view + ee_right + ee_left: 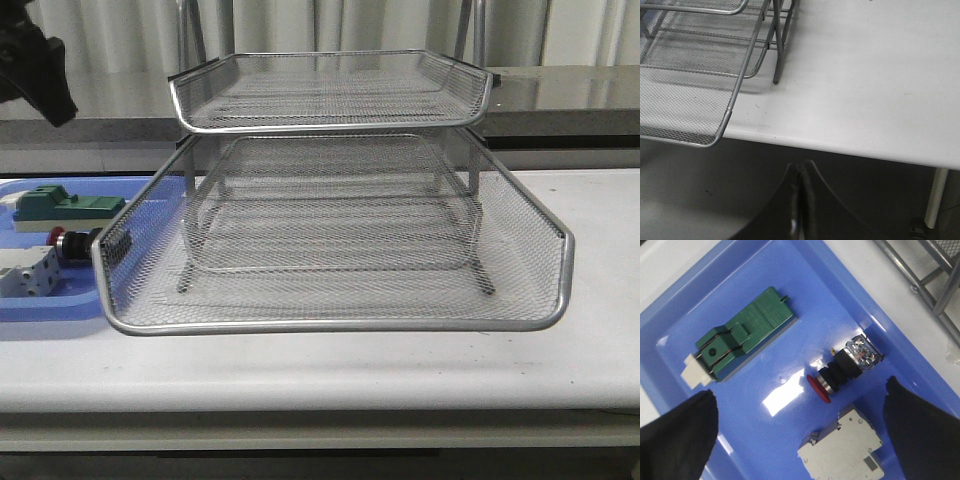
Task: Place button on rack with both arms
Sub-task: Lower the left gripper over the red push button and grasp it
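Note:
The button lies on its side in the blue tray, red head toward my fingers, between a green block and a white block. In the front view the button shows just left of the rack. The rack is a silver wire-mesh stack with its lowest tray pulled out forward. My left gripper is open and empty, hovering above the blue tray with its fingertips wide apart. In the front view only part of the left arm shows at top left. My right gripper is shut and empty, out past the table's front edge.
A green block and a white breaker-like block lie in the blue tray. The pulled-out mesh tray's corner and a rack leg show in the right wrist view, on the white table.

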`<state>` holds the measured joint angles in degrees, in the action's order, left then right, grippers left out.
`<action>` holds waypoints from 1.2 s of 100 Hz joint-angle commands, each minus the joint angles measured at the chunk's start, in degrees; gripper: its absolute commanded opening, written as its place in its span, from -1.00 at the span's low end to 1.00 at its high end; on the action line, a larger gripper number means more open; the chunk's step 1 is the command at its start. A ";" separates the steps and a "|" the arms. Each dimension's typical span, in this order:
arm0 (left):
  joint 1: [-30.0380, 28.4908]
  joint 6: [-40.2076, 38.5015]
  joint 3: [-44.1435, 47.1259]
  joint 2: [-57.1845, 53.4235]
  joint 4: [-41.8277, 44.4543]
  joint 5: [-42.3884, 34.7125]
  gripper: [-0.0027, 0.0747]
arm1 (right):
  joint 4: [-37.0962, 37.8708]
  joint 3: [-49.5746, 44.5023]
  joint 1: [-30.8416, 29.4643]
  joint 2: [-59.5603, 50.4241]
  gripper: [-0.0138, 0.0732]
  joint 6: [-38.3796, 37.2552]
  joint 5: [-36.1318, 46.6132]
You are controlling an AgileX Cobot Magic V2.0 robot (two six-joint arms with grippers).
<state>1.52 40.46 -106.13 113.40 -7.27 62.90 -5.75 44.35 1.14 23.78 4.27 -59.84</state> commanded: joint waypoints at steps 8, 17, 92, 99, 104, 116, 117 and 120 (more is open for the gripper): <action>0.69 7.23 -7.38 3.19 -3.21 4.35 0.72 | 0.08 1.29 -0.31 0.47 -0.85 0.19 3.38; 1.23 8.87 -7.96 5.41 -3.36 4.65 0.72 | 0.08 1.29 -0.31 0.47 -0.85 0.19 3.38; 4.85 20.95 -7.96 11.53 0.22 3.68 0.72 | 0.08 1.29 -0.31 0.47 -0.85 0.19 3.38; 4.85 20.95 -7.96 12.00 0.20 3.19 0.72 | 0.08 1.29 -0.31 0.47 -0.85 0.19 3.38; 4.85 20.95 -7.96 12.46 0.20 2.60 0.72 | 0.08 1.29 -0.31 0.47 -0.85 0.19 3.38; 4.85 20.95 -7.96 13.84 0.43 2.30 0.72 | 0.08 1.29 -0.31 0.47 -0.85 0.19 3.38; 4.85 20.95 -7.96 13.97 0.43 2.30 0.72 | 0.08 1.29 -0.31 0.47 -0.85 0.19 3.38; 4.85 20.95 -7.96 14.40 0.55 2.20 0.72 | 0.08 1.29 -0.31 0.47 -0.85 0.19 3.38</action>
<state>6.19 61.16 -112.38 130.50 -6.30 66.17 -5.75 44.27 1.14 23.78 4.16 -59.88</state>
